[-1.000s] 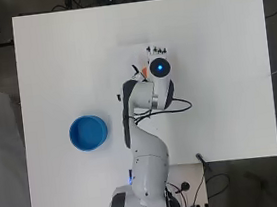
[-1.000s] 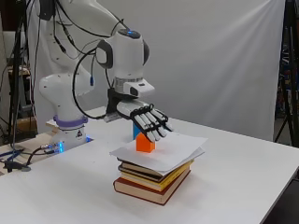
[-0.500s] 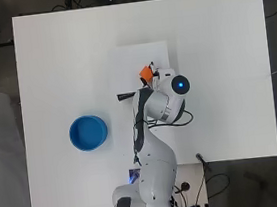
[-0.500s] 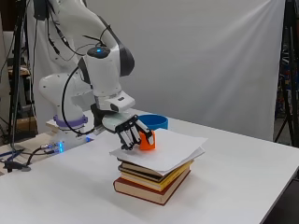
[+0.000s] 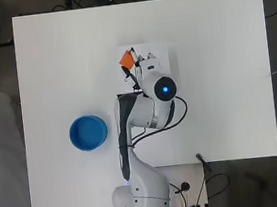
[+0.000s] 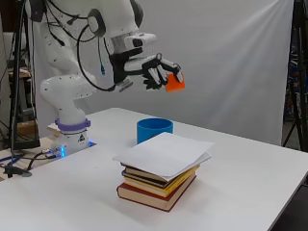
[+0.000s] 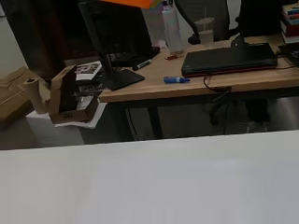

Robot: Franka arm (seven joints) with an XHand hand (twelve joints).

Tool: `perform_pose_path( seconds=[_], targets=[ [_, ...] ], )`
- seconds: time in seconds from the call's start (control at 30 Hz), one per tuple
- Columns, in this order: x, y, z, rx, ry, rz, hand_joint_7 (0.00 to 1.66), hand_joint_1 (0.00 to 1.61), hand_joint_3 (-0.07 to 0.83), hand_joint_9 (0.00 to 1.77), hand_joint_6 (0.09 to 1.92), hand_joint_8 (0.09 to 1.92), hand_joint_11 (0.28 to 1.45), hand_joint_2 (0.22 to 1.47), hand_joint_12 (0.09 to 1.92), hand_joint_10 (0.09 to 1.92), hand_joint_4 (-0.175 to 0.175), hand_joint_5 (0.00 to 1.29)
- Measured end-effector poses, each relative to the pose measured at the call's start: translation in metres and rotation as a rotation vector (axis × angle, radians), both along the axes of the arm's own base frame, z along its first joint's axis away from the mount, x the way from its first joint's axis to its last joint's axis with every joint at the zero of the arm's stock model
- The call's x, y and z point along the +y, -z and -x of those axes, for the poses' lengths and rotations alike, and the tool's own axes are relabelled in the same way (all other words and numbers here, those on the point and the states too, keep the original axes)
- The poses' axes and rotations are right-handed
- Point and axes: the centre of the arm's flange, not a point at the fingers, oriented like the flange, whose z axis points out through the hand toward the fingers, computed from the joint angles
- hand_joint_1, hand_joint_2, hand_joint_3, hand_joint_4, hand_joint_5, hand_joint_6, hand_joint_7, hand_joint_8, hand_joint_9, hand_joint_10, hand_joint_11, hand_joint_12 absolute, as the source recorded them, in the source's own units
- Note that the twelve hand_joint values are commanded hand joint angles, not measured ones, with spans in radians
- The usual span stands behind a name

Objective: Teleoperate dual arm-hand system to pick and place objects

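One orange block, pinched in my robot hand, had come off the paper-topped book stack and hung high above it, so pick done, blue bowl probably next.

White table bears book stack, blue bowl.

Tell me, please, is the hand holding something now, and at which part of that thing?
Yes. The hand holds the orange block in the air, pinched between its fingertips at the block's upper end. The exact faces touched cannot be told.
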Motion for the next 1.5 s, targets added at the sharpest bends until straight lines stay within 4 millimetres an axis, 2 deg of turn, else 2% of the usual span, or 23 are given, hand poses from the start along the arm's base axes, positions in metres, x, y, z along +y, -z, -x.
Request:
perform_pose_path(
  seconds=[0.13,0.27,0.37,0.47,0.6,0.8,1.03,1.3,1.5],
  targets=[
    [0.036,-0.022,0.017,0.003,-0.086,0.054,1.26,0.9,0.0,1.56,1.36,1.92,1.19,1.24,1.85,1.91,0.175,0.73],
    [0.078,-0.023,0.048,-0.004,-0.181,0.084,1.26,0.92,-0.003,1.56,1.33,1.92,1.21,1.23,1.86,1.91,0.175,0.76],
    [0.107,-0.01,0.071,0.012,-0.275,0.086,1.24,0.93,-0.002,1.55,1.31,1.92,1.2,1.22,1.86,1.92,0.175,0.77],
    [0.139,0.003,0.082,0.056,-0.371,0.084,1.14,0.92,0.0,1.5,1.32,1.92,1.2,1.22,1.86,1.92,0.175,0.76],
    [0.165,0.029,0.094,0.119,-0.421,0.068,1.11,0.92,0.001,1.48,1.34,1.92,1.21,1.23,1.88,1.92,0.175,0.76],
    [0.181,0.079,0.101,0.212,-0.456,0.023,1.06,0.9,0.003,1.43,1.39,1.92,1.19,1.25,1.91,1.92,0.175,0.72],
    [0.176,0.123,0.123,0.296,-0.423,-0.027,1.03,0.89,0.002,1.39,1.41,1.92,1.16,1.25,1.92,1.92,0.175,0.71],
    [0.177,0.145,0.142,0.33,-0.456,-0.092,1.01,0.89,0.0,1.36,1.41,1.92,1.13,1.25,1.92,1.92,0.175,0.72],
    [0.195,0.151,0.163,0.342,-0.53,-0.108,0.95,0.9,-0.001,1.31,1.39,1.92,1.12,1.25,1.92,1.92,0.175,0.73]
  ],
)
